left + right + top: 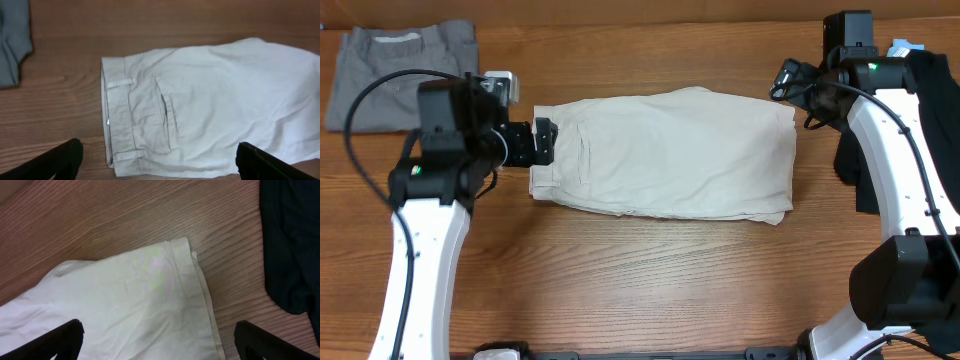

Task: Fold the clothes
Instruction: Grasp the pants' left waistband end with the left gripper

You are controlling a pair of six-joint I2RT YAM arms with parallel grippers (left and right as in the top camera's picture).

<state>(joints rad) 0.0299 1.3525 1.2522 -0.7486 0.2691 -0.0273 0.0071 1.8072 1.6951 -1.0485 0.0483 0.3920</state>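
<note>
Cream-beige shorts (670,150) lie folded lengthwise in the table's middle, waistband and back pocket to the left (150,115), leg hems to the right (150,295). My left gripper (542,140) is open and empty, hovering at the waistband end (155,165). My right gripper (790,78) is open and empty, above the far right hem corner (157,342). Folded grey shorts (400,70) lie at the back left, also in the left wrist view (12,40). A black garment (930,110) with a blue tag (905,47) lies at the right edge, also in the right wrist view (292,240).
The wooden table (650,280) carries all the clothes. The right arm's base (905,290) stands at the front right, the left arm's link (415,270) at the front left.
</note>
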